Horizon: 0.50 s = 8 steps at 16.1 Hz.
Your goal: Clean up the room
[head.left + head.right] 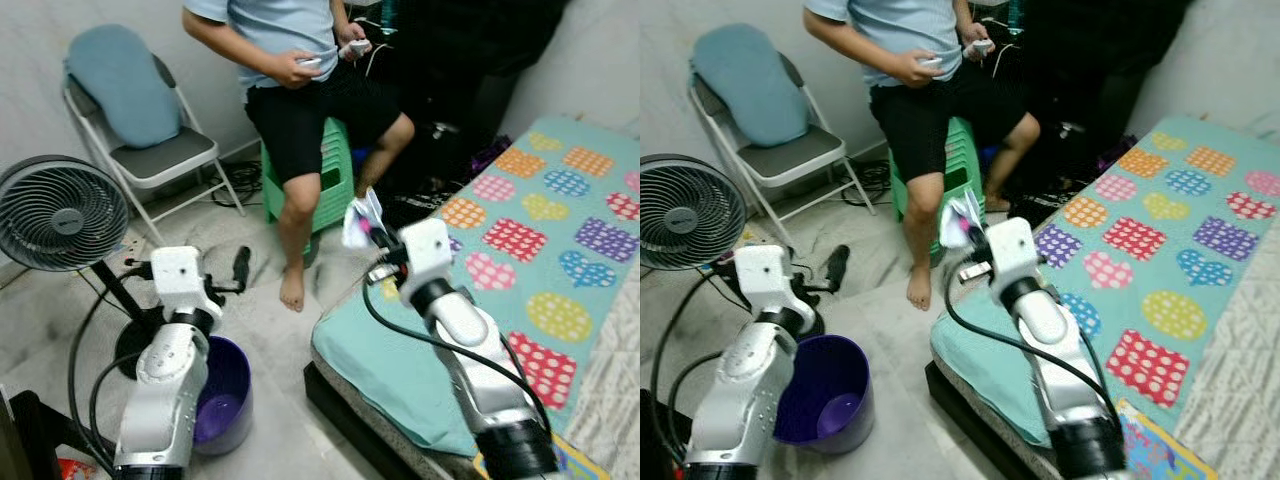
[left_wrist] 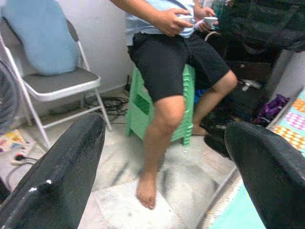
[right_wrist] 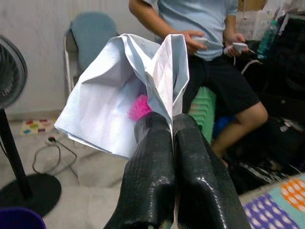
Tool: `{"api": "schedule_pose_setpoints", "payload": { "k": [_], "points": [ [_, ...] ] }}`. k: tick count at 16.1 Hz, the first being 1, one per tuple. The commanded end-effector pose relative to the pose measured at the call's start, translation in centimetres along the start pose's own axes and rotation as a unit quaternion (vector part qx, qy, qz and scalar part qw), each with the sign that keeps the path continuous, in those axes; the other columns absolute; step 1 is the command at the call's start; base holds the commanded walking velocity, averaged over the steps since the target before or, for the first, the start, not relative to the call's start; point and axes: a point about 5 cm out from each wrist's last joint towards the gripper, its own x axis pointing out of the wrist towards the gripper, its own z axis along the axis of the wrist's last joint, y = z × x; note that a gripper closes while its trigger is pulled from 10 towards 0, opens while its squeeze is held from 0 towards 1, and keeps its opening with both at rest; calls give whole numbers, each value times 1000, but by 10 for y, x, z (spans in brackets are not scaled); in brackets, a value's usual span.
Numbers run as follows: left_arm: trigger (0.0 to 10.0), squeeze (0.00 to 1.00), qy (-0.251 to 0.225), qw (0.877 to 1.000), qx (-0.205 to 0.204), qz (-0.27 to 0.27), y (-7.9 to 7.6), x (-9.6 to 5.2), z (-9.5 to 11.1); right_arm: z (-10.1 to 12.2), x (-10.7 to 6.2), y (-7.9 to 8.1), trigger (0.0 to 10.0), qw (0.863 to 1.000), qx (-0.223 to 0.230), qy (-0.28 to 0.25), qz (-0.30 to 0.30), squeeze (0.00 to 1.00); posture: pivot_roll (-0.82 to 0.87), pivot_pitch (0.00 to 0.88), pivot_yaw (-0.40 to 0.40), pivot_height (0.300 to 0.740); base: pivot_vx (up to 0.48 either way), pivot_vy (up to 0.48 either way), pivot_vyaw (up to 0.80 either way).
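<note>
My right gripper is shut on a folded sheet of white paper with a pink bit tucked in its fold. In the head views the paper is held up above the near corner of the bed. My left gripper is open and holds nothing, raised above the floor in front of me. In its wrist view the two black fingers stand wide apart. A purple bin stands on the floor by my left arm, with nothing to be seen in it but its lighter purple bottom.
A person sits on a green stool ahead, one bare foot on the floor. A folding chair with a blue cushion is at back left, a floor fan at left. Cables lie on the floor.
</note>
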Motion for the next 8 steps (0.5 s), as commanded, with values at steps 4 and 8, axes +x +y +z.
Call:
{"api": "schedule_pose_setpoints", "payload": {
  "k": [4,8],
  "points": [
    [10000,0,-14,1000,15,20,7,4,6,4,7,12,10000,1000,-13,-15,22,0,-152,0,45,740,0,0,0],
    [10000,0,-32,997,2,72,14,-7,7,11,22,23,10000,996,-36,-21,75,0,-64,0,-63,740,0,0,0]
  ]
}}
